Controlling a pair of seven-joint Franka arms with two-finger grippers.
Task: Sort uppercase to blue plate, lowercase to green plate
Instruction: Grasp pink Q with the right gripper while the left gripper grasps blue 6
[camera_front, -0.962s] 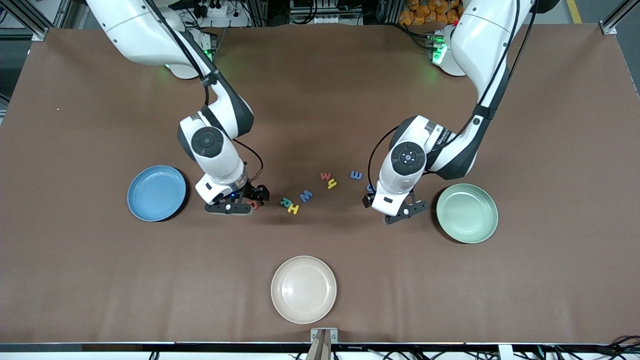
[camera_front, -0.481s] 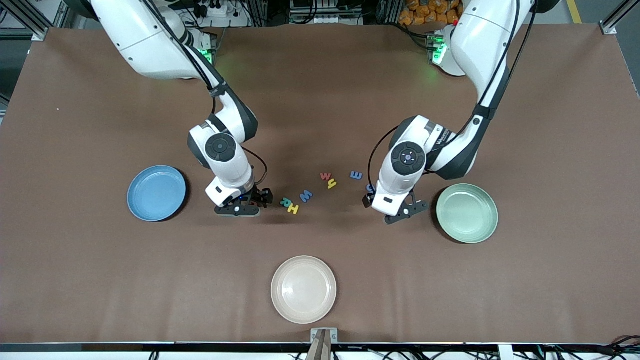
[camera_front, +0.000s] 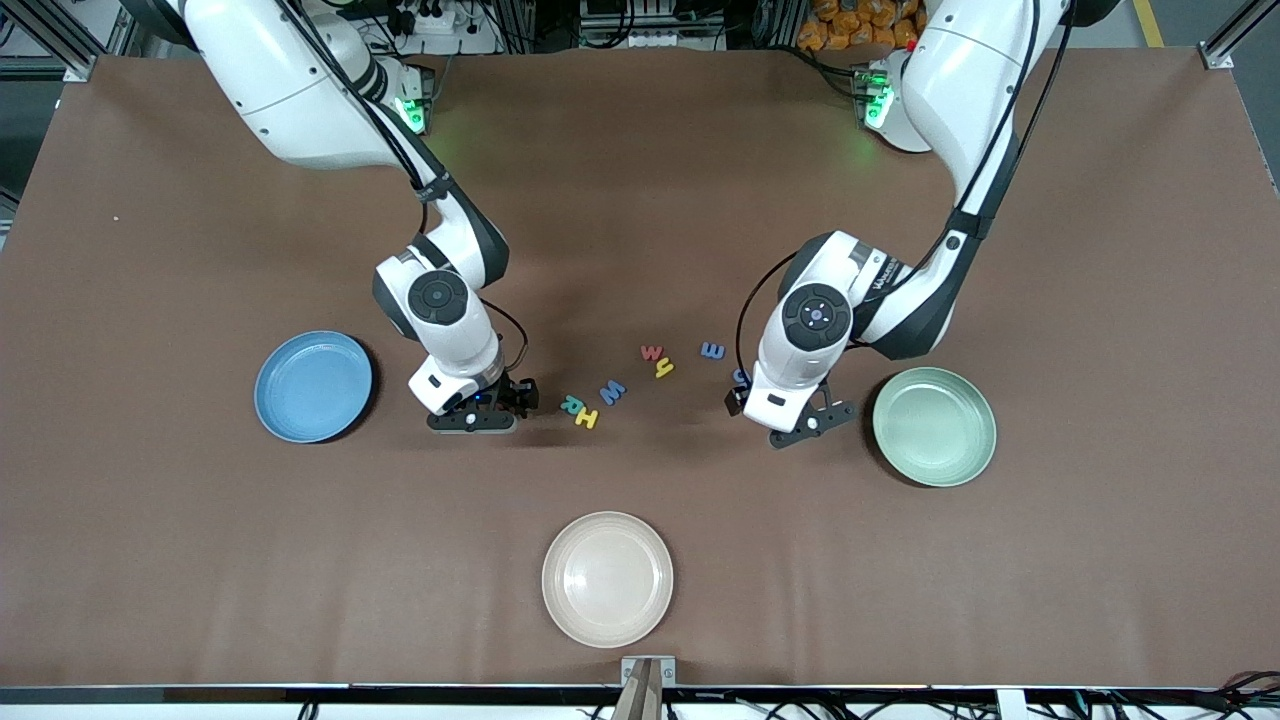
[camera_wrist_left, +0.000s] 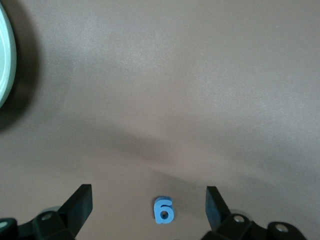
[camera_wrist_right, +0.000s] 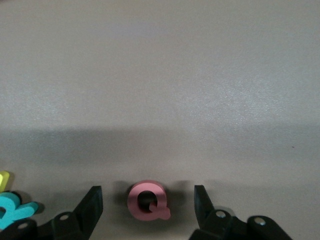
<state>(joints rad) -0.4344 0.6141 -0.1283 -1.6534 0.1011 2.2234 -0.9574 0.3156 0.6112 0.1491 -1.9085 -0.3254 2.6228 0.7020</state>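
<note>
On the table between the right hand's (camera_wrist_right: 148, 200) spread fingers lies the red Q (camera_wrist_right: 148, 200), flat, ungripped; green R (camera_front: 571, 404) and yellow H (camera_front: 587, 418) just beside it; blue plate (camera_front: 313, 386) toward the right arm's end; left hand (camera_wrist_left: 149, 205) open high above the blue g (camera_wrist_left: 163, 209), near the green plate (camera_front: 934, 426).

You see a bench (camera_front: 900, 600) covered by matt brown cloth-like sheet. The red Q (camera_wrist_right: 148, 200) looks like soft matt foam. The blue plate (camera_front: 313, 386) is smooth with slight gloss. Both claws have black matt plastic fingers (camera_wrist_right: 92, 202).
</note>
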